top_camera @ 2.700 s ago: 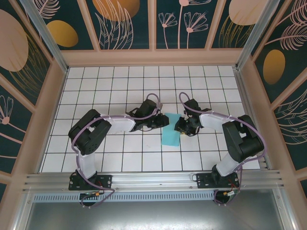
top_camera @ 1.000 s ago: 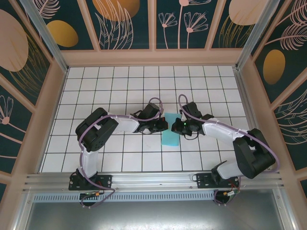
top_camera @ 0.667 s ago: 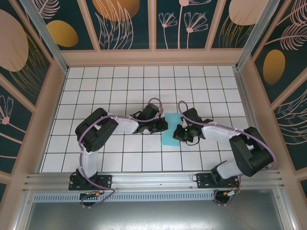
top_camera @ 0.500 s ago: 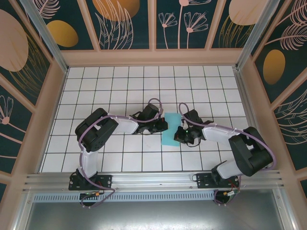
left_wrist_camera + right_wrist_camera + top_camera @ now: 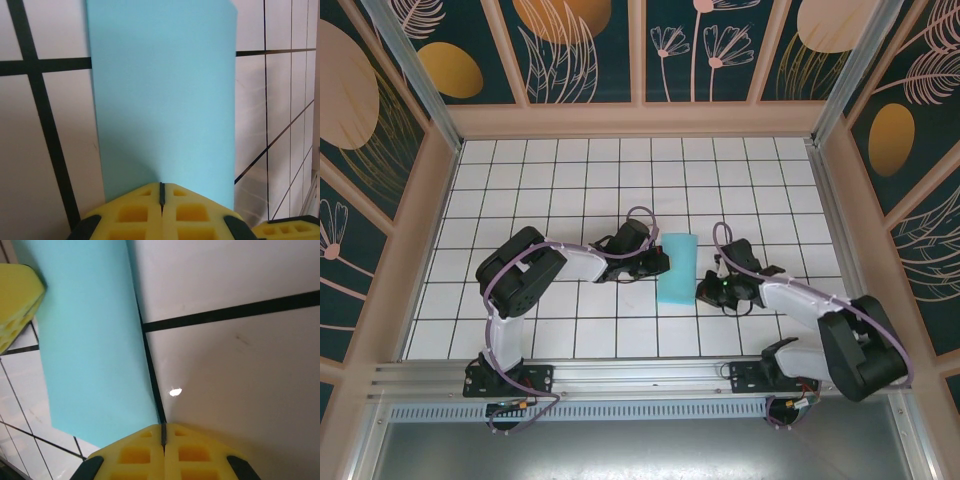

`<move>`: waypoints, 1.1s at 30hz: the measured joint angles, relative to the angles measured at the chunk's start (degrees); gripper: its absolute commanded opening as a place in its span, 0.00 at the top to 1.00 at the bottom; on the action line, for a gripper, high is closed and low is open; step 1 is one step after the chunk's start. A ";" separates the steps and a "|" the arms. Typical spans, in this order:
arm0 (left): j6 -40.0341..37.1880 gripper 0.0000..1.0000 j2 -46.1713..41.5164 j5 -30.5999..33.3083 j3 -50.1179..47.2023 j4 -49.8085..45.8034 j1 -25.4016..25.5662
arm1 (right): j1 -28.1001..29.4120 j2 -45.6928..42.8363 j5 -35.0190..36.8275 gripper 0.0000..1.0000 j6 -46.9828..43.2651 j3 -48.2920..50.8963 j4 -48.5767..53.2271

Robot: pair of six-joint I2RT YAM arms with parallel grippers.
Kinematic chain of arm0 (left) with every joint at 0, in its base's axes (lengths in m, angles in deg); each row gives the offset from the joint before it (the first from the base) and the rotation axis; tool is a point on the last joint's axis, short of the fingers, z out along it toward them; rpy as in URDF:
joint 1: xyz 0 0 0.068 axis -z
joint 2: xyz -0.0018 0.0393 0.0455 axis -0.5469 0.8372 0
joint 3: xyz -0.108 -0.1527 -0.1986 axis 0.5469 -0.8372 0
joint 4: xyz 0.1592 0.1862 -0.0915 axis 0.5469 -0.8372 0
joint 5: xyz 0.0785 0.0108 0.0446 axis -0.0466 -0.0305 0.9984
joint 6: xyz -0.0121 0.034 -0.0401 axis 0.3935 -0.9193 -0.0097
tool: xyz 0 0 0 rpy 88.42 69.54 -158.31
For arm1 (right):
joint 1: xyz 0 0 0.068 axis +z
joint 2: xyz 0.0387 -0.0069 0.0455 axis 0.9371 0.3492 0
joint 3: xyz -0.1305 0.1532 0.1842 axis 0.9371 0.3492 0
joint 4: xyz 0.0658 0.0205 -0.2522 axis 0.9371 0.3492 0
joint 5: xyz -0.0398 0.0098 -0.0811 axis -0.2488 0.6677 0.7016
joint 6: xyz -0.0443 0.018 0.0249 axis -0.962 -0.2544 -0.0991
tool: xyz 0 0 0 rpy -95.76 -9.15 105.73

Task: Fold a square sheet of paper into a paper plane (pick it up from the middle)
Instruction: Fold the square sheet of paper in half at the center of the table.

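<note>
The paper (image 5: pixel 677 270) lies flat on the table (image 5: pixel 570 180) between the two claws, a light-blue strip clearly longer than it is wide. Its long axis runs away from the arm bases, with the far end leaning a little to the right. Both claws therefore face its long edges, not its ends.

The left claw (image 5: pixel 663 263) sits at the left long edge, about halfway along it. In the left wrist view its pads (image 5: pixel 145 212) are pressed together with only a thin slit between them. Their tips overlap the nearest edge of the paper, and the blue sheet stretches straight ahead. I cannot tell whether the tips press on the paper or hang just above it. Nothing is pinched between them.

The right claw (image 5: pixel 703 293) is also closed, empty, and over bare table just beside the right long edge, toward the near end. In the right wrist view that edge runs along a black grid line (image 5: pixel 150 370) and ends just left of the claw's tips, with no overlap.

The left claw is the nearer one and is already over the sheet. By my reading the right claw must travel left across that edge to reach the near right corner, while the left claw holds the middle in place
</note>
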 measured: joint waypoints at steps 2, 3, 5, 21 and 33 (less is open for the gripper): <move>0.02 1.00 -0.02 0.04 -0.07 0.07 0.04 | 0.22 -1.84 -0.52 1.00 0.04 -0.26 0.02; 0.02 1.00 -0.04 0.04 -0.07 0.07 0.04 | 0.50 -2.12 -0.85 1.00 0.04 -0.68 -0.04; 0.02 1.00 -0.04 0.04 -0.07 0.07 0.04 | 1.44 -1.68 -1.46 1.00 0.07 -1.51 -0.90; 0.24 1.00 -0.04 0.13 -0.17 0.26 0.04 | 2.78 3.13 -2.12 1.00 0.11 0.74 -2.47; 0.24 1.00 -0.09 0.17 -0.33 0.63 0.04 | 0.31 1.36 -1.01 1.00 0.57 -3.61 -4.15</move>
